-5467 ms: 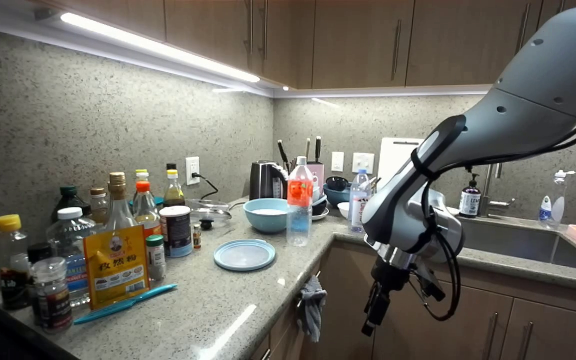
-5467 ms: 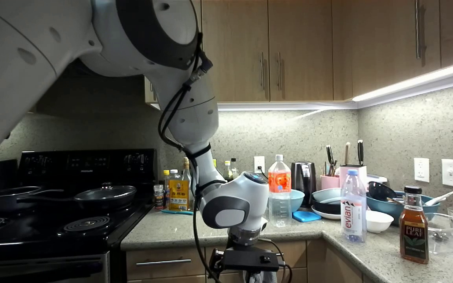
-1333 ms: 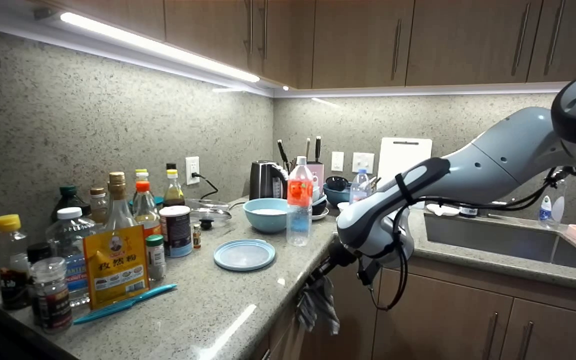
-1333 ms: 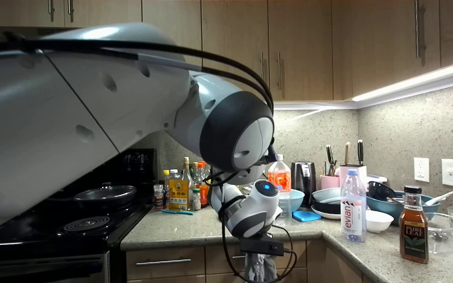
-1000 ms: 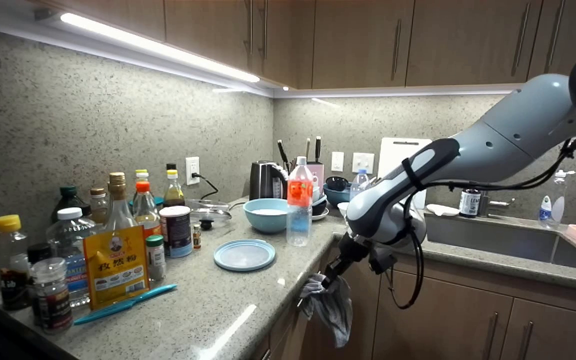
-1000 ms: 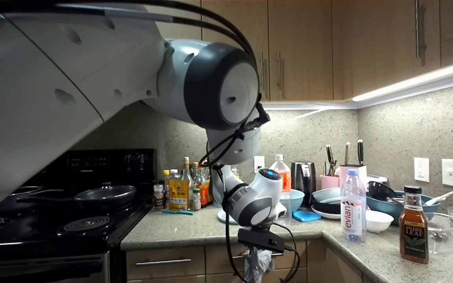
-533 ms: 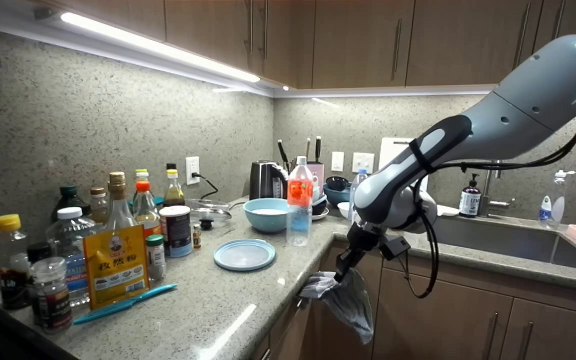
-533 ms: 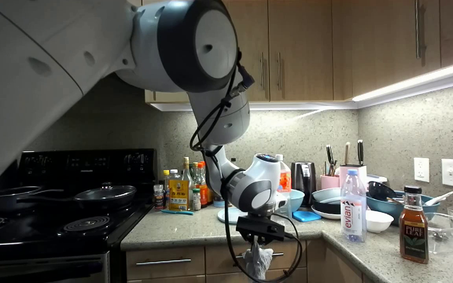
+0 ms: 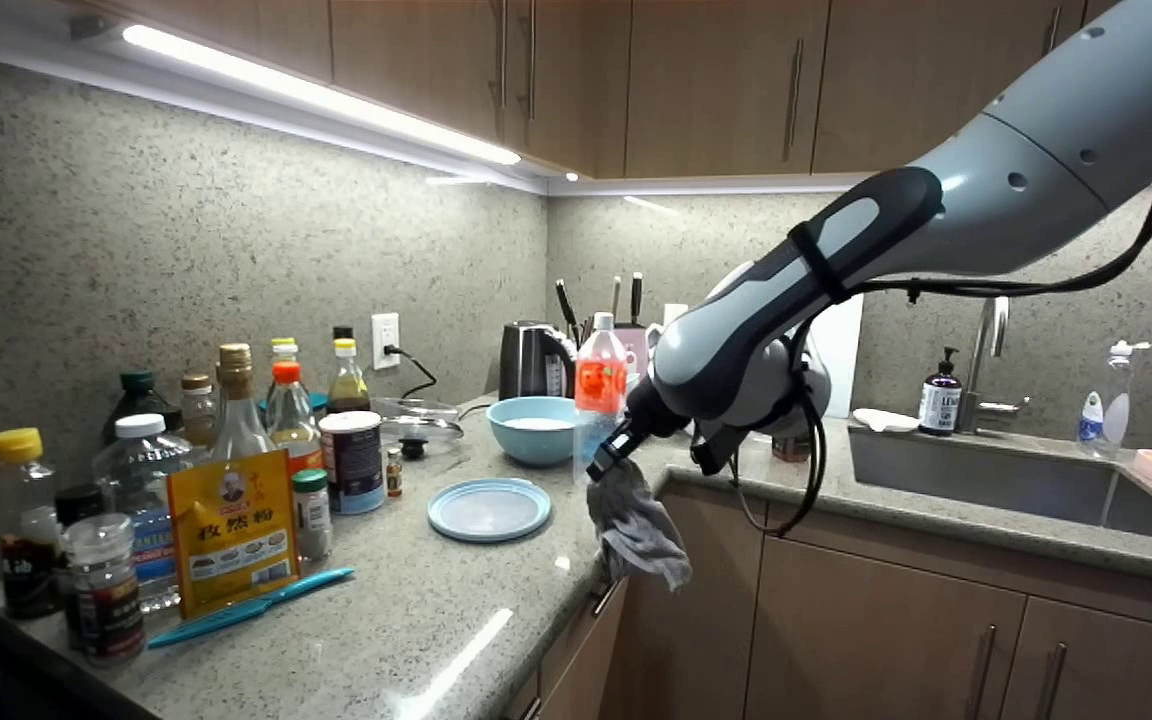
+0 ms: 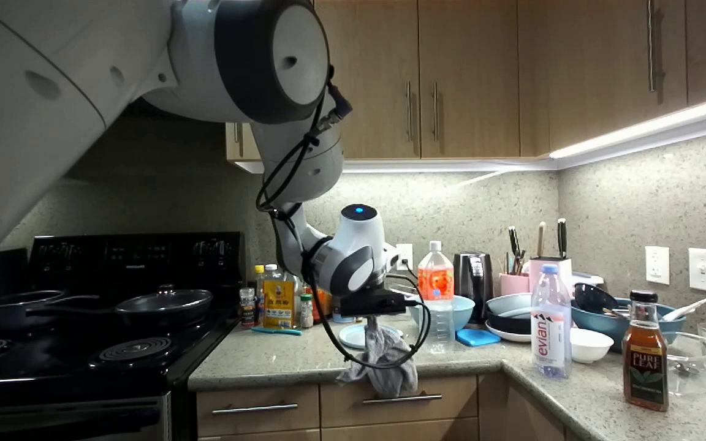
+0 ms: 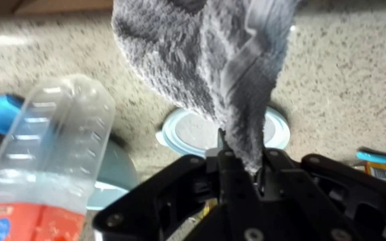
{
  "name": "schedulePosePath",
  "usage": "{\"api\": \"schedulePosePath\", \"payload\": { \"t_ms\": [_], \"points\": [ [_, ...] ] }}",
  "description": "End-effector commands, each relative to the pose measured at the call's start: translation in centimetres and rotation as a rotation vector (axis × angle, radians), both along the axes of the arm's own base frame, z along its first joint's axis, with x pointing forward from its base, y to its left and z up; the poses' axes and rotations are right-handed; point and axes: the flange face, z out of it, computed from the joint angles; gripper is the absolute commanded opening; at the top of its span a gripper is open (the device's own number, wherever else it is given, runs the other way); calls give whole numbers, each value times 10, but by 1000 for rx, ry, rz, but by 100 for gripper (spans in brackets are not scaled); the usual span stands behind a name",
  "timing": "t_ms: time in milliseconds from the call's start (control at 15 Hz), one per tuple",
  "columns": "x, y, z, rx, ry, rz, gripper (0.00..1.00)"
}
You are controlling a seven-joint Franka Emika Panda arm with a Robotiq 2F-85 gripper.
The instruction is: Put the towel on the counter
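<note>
Both the gripper (image 11: 248,154) and the gray towel (image 9: 636,530) had risen since the earlier frame and come in over the front edge of the counter (image 10: 255,361). Wooden cabinets (image 10: 475,79) lined the room overhead; under them the speckled stone counter turned at an inner corner, a black stove (image 10: 200,337) against its end edge and a steel sink (image 9: 996,475) let into the stretch past the corner. The arm (image 9: 1026,220) slanted down toward that front edge, wrist bent, the gripper tilted with its tips aimed downward. Its jaws pinched one bunched end of the towel; the rest drooped, the lowest folds hanging past the edge before a drawer (image 10: 451,411), near its handle (image 10: 420,397). Whether any cloth touched the stone could not be told. Set back from the front edge stood an orange-labeled bottle (image 9: 600,375) and, beside it, a light blue bowl (image 9: 531,435); a pale blue lid (image 9: 489,510) lay flat nearer the stove, and a turquoise utensil (image 9: 256,605) nearer still.
</note>
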Motion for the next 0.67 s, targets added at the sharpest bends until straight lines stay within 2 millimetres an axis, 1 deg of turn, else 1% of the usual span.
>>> {"api": "schedulePosePath", "payload": {
  "t_ms": [0,133,267,467,600],
  "points": [
    [1,33,26,-33,-162,78,4],
    [4,52,35,-25,-215,109,4],
    [5,68,39,-25,-254,144,4],
    [6,84,39,-3,-276,190,4],
    [8,97,34,23,-274,233,4]
  ]
}}
